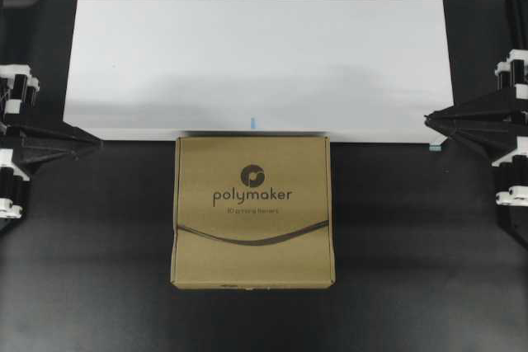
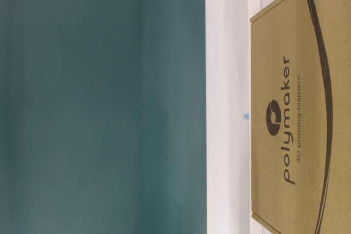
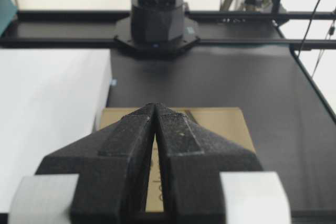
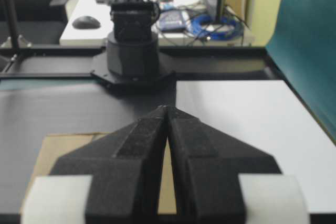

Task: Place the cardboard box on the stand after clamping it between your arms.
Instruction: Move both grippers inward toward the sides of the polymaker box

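Right now I see the cardboard box (image 1: 253, 212) flat on the black table (image 1: 412, 269), its far edge against the white stand (image 1: 256, 63). Both my left gripper (image 1: 97, 144) and right gripper (image 1: 427, 119) are closed and empty, well apart from it.

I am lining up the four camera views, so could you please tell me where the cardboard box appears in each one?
Overhead: cardboard box at lower centre, just below the stand.
Table-level: fills the right side, turned sideways.
Left wrist: low centre, behind the left gripper.
Right wrist: lower left, behind the right gripper.
Shared landmark: the white stand beside the box.
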Controlling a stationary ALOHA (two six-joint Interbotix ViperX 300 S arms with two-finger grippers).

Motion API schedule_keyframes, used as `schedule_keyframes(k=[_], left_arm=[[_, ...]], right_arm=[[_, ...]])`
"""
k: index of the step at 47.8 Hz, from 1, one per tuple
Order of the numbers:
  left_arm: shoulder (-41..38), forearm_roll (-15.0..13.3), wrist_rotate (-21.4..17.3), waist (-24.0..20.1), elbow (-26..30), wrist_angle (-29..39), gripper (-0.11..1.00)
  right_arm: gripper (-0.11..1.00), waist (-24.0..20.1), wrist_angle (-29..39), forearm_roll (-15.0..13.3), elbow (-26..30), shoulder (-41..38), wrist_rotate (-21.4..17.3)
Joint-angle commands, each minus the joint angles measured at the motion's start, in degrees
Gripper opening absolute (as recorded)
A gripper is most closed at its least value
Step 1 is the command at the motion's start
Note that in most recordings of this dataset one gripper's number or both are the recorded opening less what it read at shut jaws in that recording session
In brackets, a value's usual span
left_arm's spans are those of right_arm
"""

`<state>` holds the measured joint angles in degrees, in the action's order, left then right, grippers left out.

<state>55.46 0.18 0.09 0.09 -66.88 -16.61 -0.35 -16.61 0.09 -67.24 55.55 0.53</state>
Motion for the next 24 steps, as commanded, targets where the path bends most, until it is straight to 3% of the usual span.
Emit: schedule_keyframes(k=[1, 5, 8, 11, 24], left_arm=[[-1.0, 2.4, 0.6, 0.9, 1.3, 5.9, 0.05], [-1.8, 2.4, 2.1, 2.2, 3.3, 15.1, 0.02], [-3.0, 2.4, 3.7, 3.8, 4.8, 21.2, 0.0], [-4.6, 2.4, 5.1, 5.1, 6.2, 25.4, 0.0], [-12.7, 2.4, 7.1, 7.8, 8.9, 33.4, 0.0]], right_arm=[[0.02, -0.4, 0.2, 0.4, -0.1, -1.0, -1.1], [0.07, -1.0, 5.7, 1.7, -0.2, -1.1, -1.8], [0.0, -1.6, 11.5, 2.4, 0.2, -1.4, -3.0], [0.0, -2.7, 18.2, 2.5, 0.8, -1.9, -4.8], [0.0, -8.2, 32.7, 2.5, 3.3, -8.3, -7.8]])
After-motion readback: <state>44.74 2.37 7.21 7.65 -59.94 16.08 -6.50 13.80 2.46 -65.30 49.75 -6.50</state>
